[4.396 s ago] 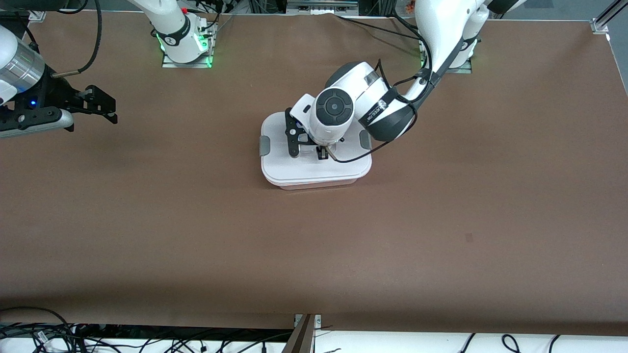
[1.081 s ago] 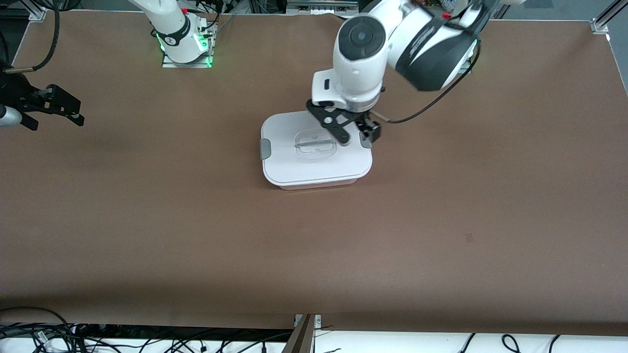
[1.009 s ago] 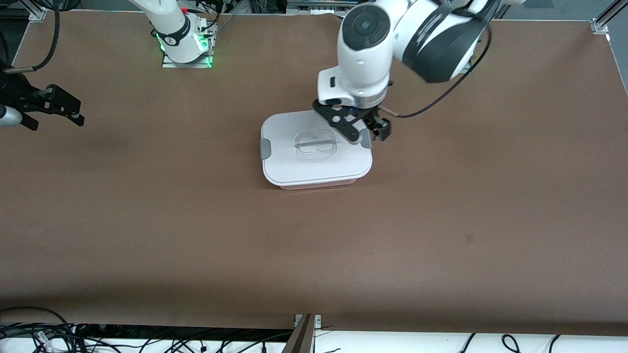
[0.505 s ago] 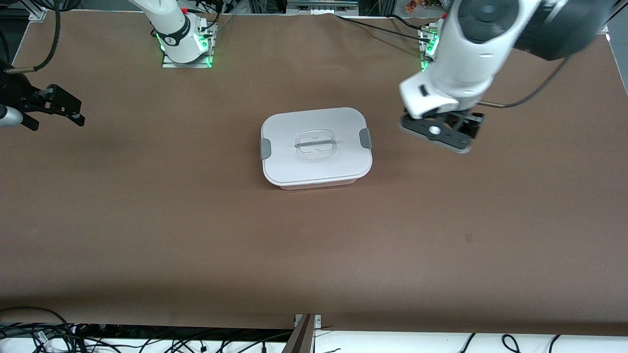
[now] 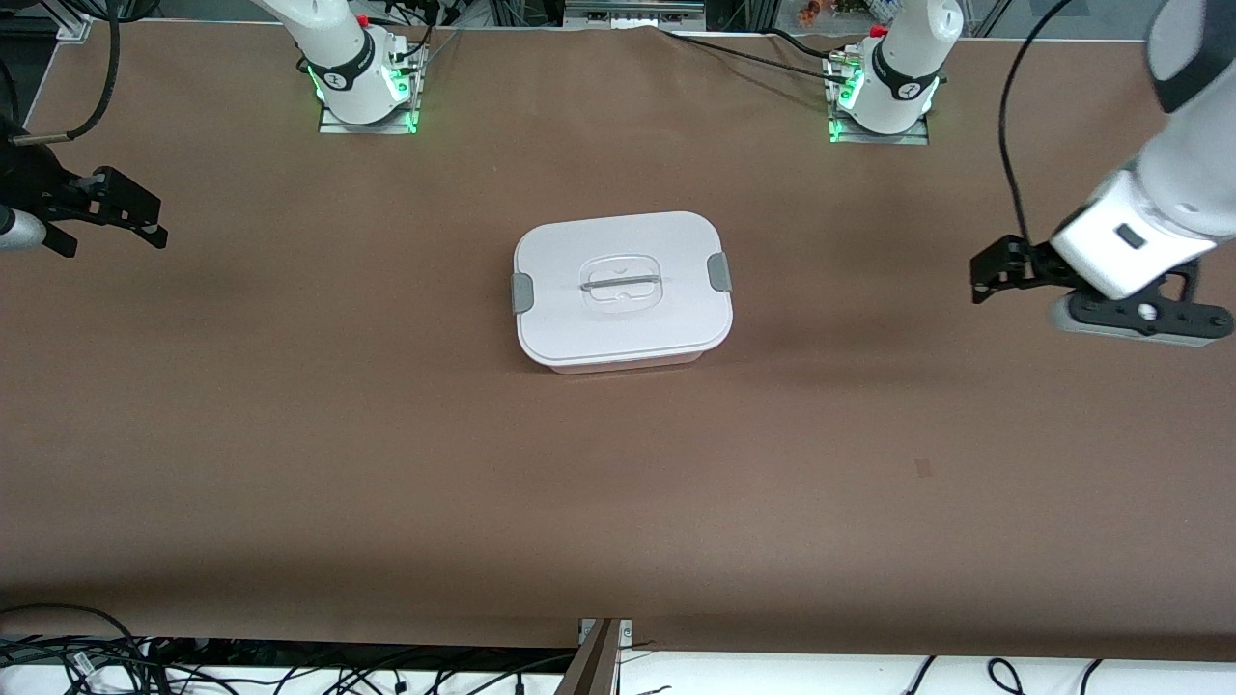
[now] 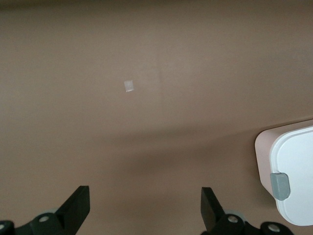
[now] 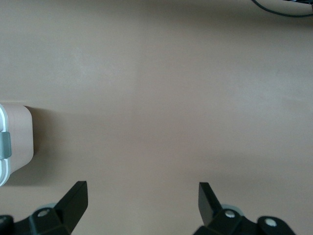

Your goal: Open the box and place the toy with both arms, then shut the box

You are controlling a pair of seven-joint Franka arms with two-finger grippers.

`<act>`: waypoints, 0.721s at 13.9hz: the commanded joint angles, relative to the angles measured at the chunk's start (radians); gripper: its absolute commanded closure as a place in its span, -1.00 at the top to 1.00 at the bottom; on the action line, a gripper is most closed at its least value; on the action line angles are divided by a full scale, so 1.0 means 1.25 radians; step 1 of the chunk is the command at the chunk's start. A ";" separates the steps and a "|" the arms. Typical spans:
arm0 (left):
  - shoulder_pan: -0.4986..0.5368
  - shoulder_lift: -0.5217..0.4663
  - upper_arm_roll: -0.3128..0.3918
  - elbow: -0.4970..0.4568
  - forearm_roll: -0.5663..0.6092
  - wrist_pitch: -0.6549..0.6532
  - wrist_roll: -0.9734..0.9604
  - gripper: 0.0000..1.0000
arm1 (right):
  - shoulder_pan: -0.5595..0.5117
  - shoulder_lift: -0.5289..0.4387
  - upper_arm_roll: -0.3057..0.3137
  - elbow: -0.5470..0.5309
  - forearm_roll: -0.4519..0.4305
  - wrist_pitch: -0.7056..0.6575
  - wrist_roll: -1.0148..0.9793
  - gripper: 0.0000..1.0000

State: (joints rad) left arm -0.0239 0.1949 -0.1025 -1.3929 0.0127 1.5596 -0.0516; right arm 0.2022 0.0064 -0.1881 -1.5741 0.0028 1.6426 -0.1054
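One box (image 5: 621,291) mid-table on the brown matte table (image 5: 386,434): pale pink rounded-rectangular plastic tub, smooth white lid (image 5: 618,319) seated on top. Two grey clips, one per short side: (image 5: 521,291) toward the right arm's end, (image 5: 718,271) toward the left arm's end. One clear recessed handle (image 5: 621,283) in the lid centre, thin bar across it. Toy not visible in any view.

Left gripper (image 5: 999,270) up in the air over bare table toward the left arm's end, well apart from the box. Left wrist view shows its two black fingers (image 6: 78,208) spread wide, nothing between them; box corner with one grey clip at the frame edge, plus one small pale square mark (image 6: 129,86) on the table surface.

Right gripper (image 5: 121,217) at the right arm's end of the table, over bare surface, well apart from the box. Right wrist view: two black fingers (image 7: 76,200) wide apart, holding nothing; pink tub wall and one grey clip just visible at the frame edge.

Two white arm bases along the table edge farthest from the front camera, right arm's (image 5: 359,87), left arm's (image 5: 884,92), green lights lit on both. Loose black cables (image 5: 97,656) along the edge nearest the front camera
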 commanded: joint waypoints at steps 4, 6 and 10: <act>-0.019 -0.199 0.038 -0.280 -0.015 0.098 -0.004 1.00 | -0.003 0.005 0.003 0.016 -0.003 -0.013 -0.002 1.00; -0.029 -0.213 0.043 -0.303 -0.015 0.108 -0.013 1.00 | -0.003 0.005 0.003 0.016 -0.001 -0.013 -0.002 1.00; -0.031 -0.215 0.045 -0.307 -0.015 0.114 0.002 1.00 | -0.003 0.005 0.003 0.016 -0.002 -0.013 -0.002 1.00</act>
